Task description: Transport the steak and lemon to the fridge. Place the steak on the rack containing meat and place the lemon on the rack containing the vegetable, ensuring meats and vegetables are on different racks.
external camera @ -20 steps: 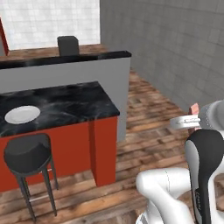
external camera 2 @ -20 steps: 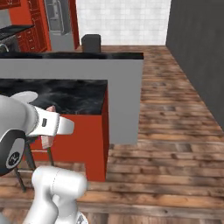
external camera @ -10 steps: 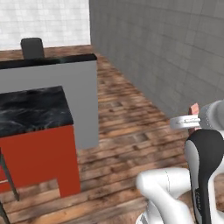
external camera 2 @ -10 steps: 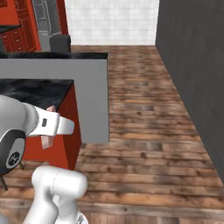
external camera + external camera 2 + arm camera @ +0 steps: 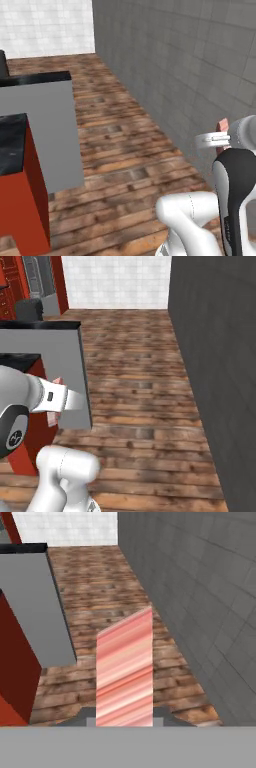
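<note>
Gripper (image 5: 124, 719) is clamped on the steak (image 5: 124, 672): from my hand camera the pink-red striped slab stands up on end between the two dark finger tips, its paler streak running along the slanted top edge. From the left base camera I see a small corner of the steak (image 5: 222, 125) poking out past the white hand, held up in the air close to the grey tiled wall (image 5: 200, 75). From the right base camera the steak (image 5: 54, 417) peeks out beside and under the white forearm. Below the hand is wooden plank floor (image 5: 135, 381). Off to the arm's left I see the kitchen island (image 5: 30, 150), with its grey end panel, red side and dark marbled top. Further back a white tiled wall (image 5: 115, 281) closes the room.
</note>
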